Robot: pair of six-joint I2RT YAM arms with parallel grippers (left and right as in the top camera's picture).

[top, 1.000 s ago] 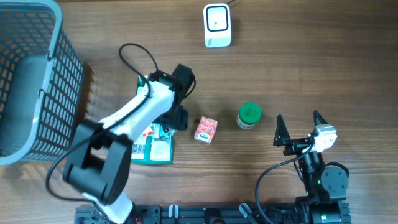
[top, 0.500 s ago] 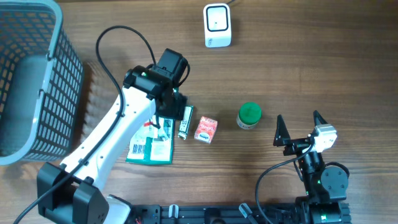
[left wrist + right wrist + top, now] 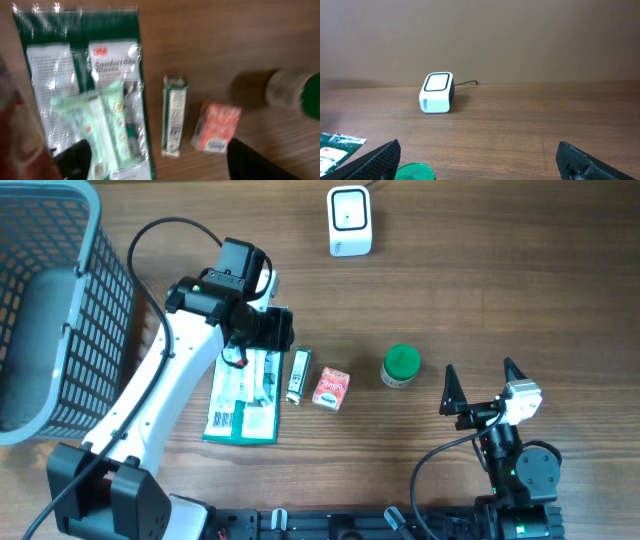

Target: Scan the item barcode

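The white barcode scanner (image 3: 350, 221) stands at the far middle of the table, and the right wrist view shows the scanner (image 3: 437, 93) too. In a row lie a green 3M package (image 3: 245, 395), a narrow green box (image 3: 298, 375), a red box (image 3: 331, 388) and a green-capped jar (image 3: 401, 365). My left gripper (image 3: 262, 332) hovers open over the package's far end, holding nothing. From the left wrist, the package (image 3: 80, 85), narrow box (image 3: 175, 115) and red box (image 3: 217, 127) lie below the left gripper (image 3: 162, 165). My right gripper (image 3: 480, 385) stands open and empty right of the jar.
A grey mesh basket (image 3: 50, 310) fills the far left corner. The scanner's cable runs off the far edge. The right wrist view has the jar's green cap (image 3: 415, 171) by my right gripper (image 3: 480, 165), with bare wood beyond up to the scanner.
My left gripper has drawn back up and to the far left, away from the narrow green box, which now lies uncovered between package and red box. The right arm has not moved.
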